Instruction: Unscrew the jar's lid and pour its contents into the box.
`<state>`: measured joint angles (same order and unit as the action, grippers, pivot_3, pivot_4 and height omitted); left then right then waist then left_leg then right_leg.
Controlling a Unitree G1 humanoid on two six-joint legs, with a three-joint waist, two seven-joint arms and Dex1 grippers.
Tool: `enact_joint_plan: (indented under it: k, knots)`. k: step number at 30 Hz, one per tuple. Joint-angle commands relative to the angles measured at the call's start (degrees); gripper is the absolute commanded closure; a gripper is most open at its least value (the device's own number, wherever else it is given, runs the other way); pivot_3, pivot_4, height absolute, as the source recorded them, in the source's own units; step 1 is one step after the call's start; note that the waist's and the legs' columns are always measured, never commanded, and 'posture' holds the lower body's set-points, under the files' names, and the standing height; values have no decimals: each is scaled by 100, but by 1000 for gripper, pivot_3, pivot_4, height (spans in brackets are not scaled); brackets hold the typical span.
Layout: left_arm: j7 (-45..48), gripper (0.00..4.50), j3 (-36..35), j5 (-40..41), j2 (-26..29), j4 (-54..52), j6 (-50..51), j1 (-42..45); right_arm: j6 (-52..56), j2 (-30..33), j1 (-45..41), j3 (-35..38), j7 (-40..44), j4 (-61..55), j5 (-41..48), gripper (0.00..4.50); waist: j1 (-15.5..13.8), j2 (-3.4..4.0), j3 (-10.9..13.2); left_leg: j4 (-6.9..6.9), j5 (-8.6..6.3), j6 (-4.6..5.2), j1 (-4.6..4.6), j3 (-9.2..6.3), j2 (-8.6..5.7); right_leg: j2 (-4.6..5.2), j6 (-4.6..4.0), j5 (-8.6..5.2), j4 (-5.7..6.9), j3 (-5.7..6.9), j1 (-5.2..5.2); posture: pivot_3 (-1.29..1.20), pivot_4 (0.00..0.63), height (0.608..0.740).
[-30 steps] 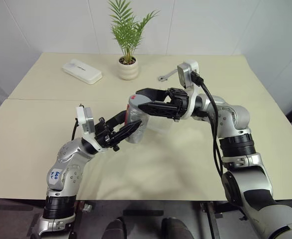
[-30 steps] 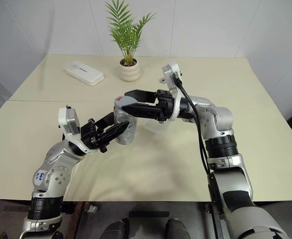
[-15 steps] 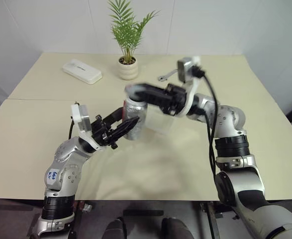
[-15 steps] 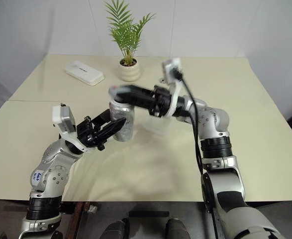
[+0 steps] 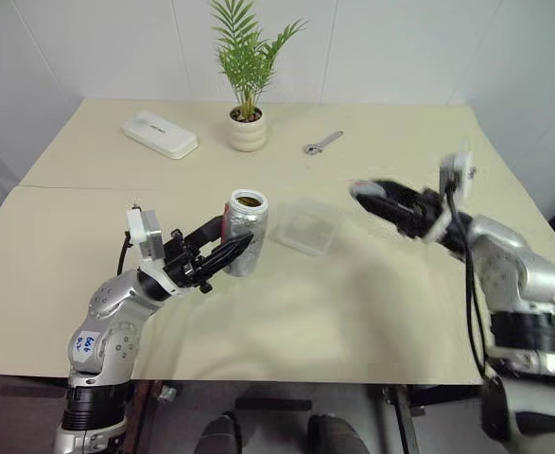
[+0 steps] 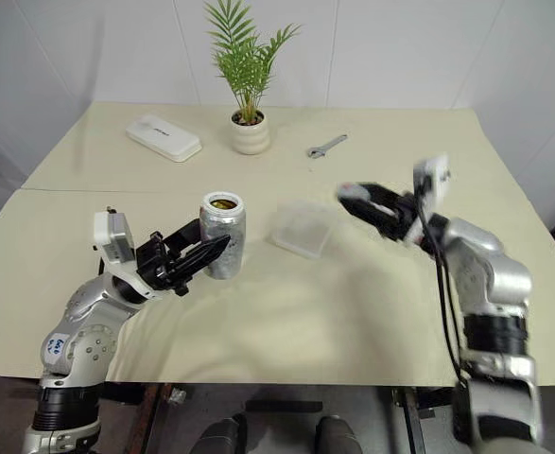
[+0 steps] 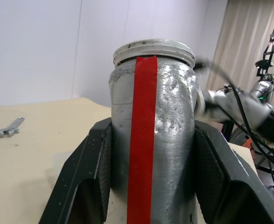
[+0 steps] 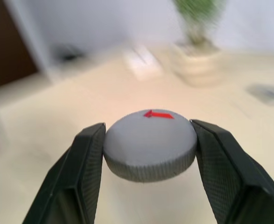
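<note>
Lid [image 8: 149, 143] off — jar [image 5: 245, 232] in left pincer [image 5: 222, 255], open-mouthed.

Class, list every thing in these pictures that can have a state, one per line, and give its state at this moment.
Jar: open, upright, held off the table by the left pincer.
Lid: off the jar, clamped in the right pincer.
Contents: in the jar, not yet poured.
Box: on the table, open-topped, looks empty.
Left pincer: shut on the jar.
Right pincer: shut on the lid, away from the jar.
Wrench: lying flat, untouched.
</note>
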<state>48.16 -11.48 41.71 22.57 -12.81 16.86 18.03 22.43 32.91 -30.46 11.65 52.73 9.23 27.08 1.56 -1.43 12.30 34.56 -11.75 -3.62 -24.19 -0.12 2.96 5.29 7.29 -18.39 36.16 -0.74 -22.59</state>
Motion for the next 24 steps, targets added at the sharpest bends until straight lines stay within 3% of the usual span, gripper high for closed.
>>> enact_joint_plan:
  k: [1,11,12,16,20,24]
  knots:
    - [-29,2546,-94,104,8,-84,-54,107,-771,-75,429,56,-209,-58,-340,1985,32,1,0,1,0,0,3,7,0,0,3,1,1,-9,0,0,150,740]
    - [-10,2546,38,63,-89,152,-29,428,-1315,-292,849,172,-660,499,-567,1985,-6,0,0,16,10,3,9,24,0,-10,25,41,-20,-40,11,0,150,740]
    - [-1,2546,57,47,-111,228,-44,514,-1267,-266,864,206,-641,519,-510,1265,-18,0,0,16,10,3,8,25,-1,-9,26,42,-23,-42,11,0,150,740]
    - [27,2546,114,-18,-188,455,-68,761,-1311,-120,930,302,-598,486,-451,37,-21,0,0,19,9,6,4,27,-4,-9,34,46,-25,-48,11,0,150,740]
    - [70,2546,164,-93,-202,706,-63,986,-1102,122,907,325,-358,35,-237,11,0,1,1,18,7,9,6,32,-4,-10,34,47,-27,-52,10,0,150,740]
    - [266,2546,199,-255,-162,1302,-168,1451,-161,429,549,28,25,-1043,280,11,20,1,1,19,7,9,9,38,-1,-16,37,48,-21,-64,5,0,150,740]
